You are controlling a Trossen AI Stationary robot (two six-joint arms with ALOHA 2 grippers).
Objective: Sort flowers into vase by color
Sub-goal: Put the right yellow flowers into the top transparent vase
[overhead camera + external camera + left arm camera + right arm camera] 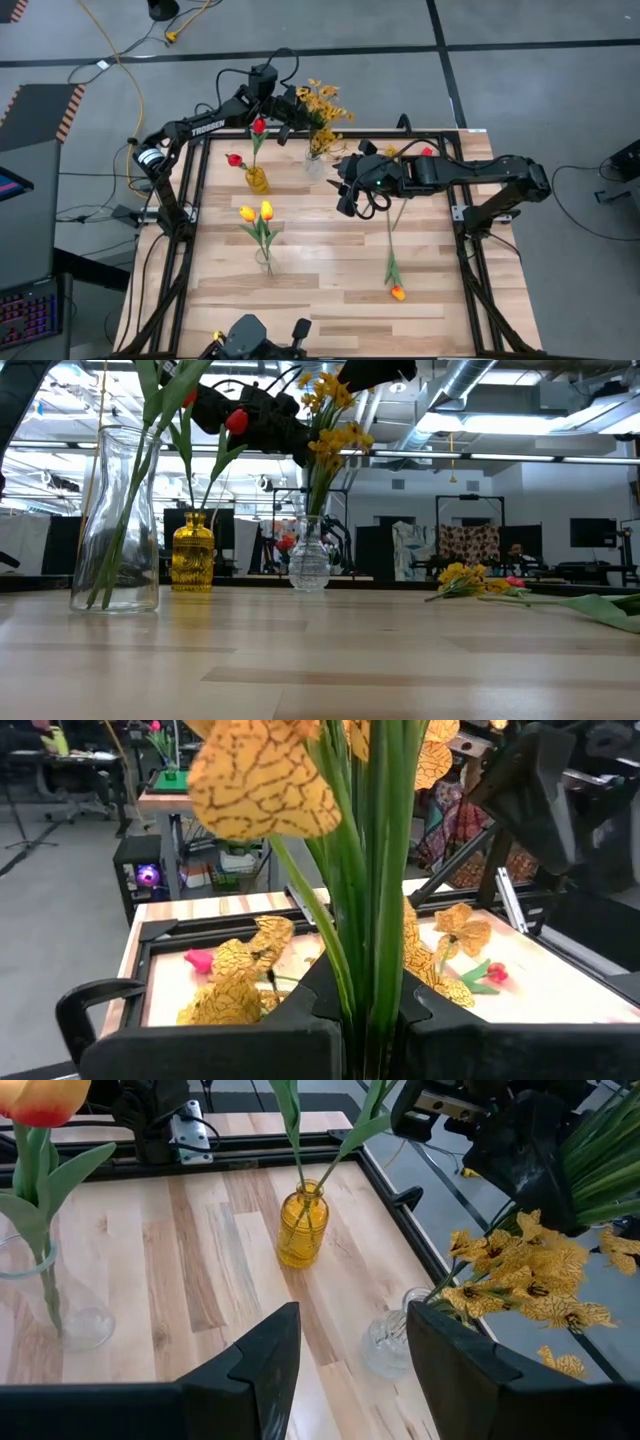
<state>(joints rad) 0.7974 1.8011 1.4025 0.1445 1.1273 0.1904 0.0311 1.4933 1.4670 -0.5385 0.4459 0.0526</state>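
High view: left gripper [292, 108] clamps a mustard spray [322, 103] above the small clear vase [315, 163], so inserting the stems is judged the step in hand; opening the gripper to release them comes next. Right gripper [347, 190] waits just right of that vase, jaws part open, empty. One orange tulip [395, 262] lies loose, well right.

Low view: vase mouth indistinct.

Left wrist view: stem ends hidden between fingers.

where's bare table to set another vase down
The free patches: the table near its front edge, and between the tall clear vase and the loose tulip. It is crowded at the back: amber vase, small clear vase, both grippers.
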